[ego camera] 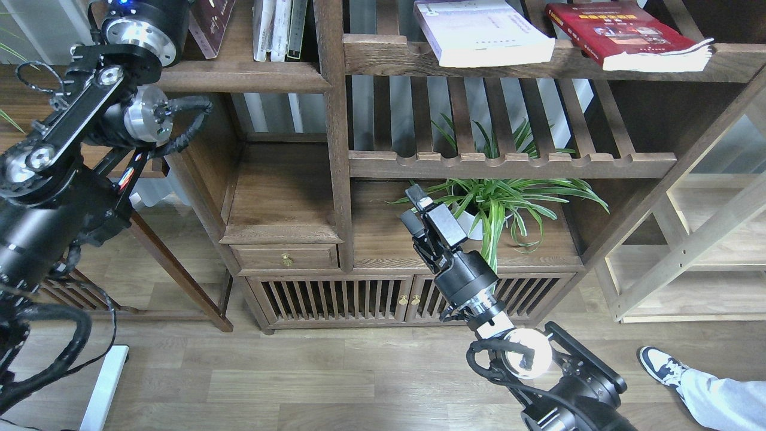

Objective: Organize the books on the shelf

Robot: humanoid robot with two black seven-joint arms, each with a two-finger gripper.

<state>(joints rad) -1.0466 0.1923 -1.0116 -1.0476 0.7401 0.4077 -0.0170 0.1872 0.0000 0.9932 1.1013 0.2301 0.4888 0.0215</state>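
The thick white book (483,31) and red book (628,35) (photos on its cover) lie flat atop a slatted rack (508,163). The right gripper (415,208) hangs empty, jaws slightly parted; the left gripper's jaws are out of view.

No legible text on anything.

Home study, wooden bookcase (335,149), potted plant (497,203)

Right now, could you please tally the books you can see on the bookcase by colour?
Dark maroon book: 1
White/pale-lilac book: 1
Red book: 1
Thin pale books, upright: about 3
Thin dark-spined book, upright: 1
Total: about 7
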